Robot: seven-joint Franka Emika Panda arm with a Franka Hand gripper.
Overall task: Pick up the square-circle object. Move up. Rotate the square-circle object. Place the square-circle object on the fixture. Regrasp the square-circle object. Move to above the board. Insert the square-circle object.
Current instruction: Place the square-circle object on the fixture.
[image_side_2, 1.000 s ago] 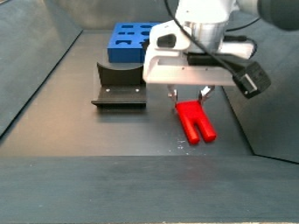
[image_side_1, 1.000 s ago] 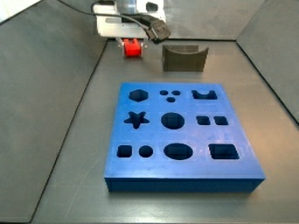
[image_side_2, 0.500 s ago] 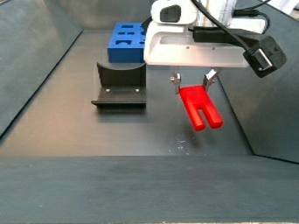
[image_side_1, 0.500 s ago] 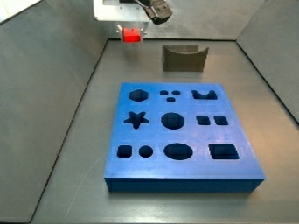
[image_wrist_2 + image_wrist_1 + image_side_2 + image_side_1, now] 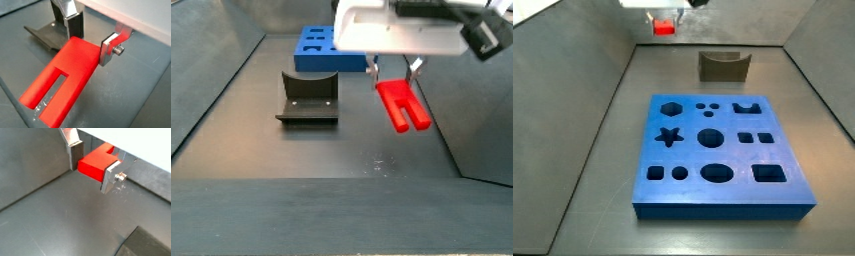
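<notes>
— Hanging off the floor, the square-circle object [image 5: 402, 104] sits between the two fingers of the gripper [image 5: 393, 72], is that right?

— Yes. In a side view the red block hangs below the gripper, its solid end up between the silver plates and its two short legs pointing down and away, clear of the dark floor [image 5: 331, 150]. In a wrist view the square-circle object [image 5: 62, 78] runs out from the fingers [image 5: 110, 48], with the slot between its legs at the end far from the gripper [image 5: 90, 37].

— So the jaws are pinching it?

— They are. In a wrist view the dark pads press on opposite faces of the square-circle object [image 5: 97, 164], and the gripper [image 5: 92, 164] is clamped on its solid end.

— What lies around it?

— The fixture [image 5: 307, 97] stands on the floor, lower than the gripper and off to one side, well apart from the block. The board [image 5: 325, 49] lies beyond the fixture. In a side view the gripper [image 5: 664, 20] is at the far end of the enclosure with the red square-circle object [image 5: 664, 28] showing under it, the fixture [image 5: 723, 67] nearer the camera and to one side, and the board [image 5: 720, 155] nearer still.
</notes>
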